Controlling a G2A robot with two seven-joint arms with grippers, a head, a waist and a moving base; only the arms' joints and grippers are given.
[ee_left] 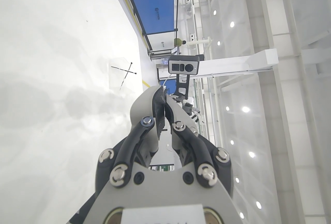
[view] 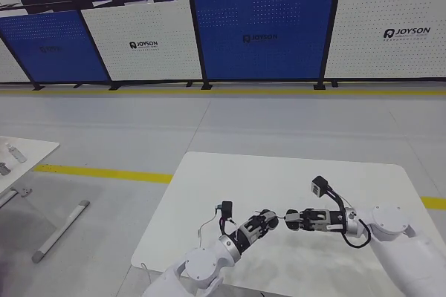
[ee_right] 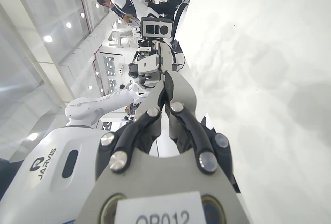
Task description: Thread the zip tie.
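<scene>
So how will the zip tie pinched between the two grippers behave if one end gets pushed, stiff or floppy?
Probably springy, not limp: the zip tie bridges the small gap between the left gripper and right gripper without visibly sagging. It looks very thin, so likely light, and apt to buckle if pushed endwise.

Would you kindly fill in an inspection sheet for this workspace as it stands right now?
Surface: white table, matte top with faint grey marks.
Job's things: zip tie spans the gap between the two grippers' fingertips; two thin dark strips lie crossed on the table, possibly ties.
Clutter: nothing seen.
Grippers: left gripper and right gripper both shut, facing tip to tip above the table.
Cables: black cable loops at the right wrist; thin pale wire hangs by the left wrist.
Surroundings: blue and white panels, yellow floor line, second table carrying small items.
</scene>
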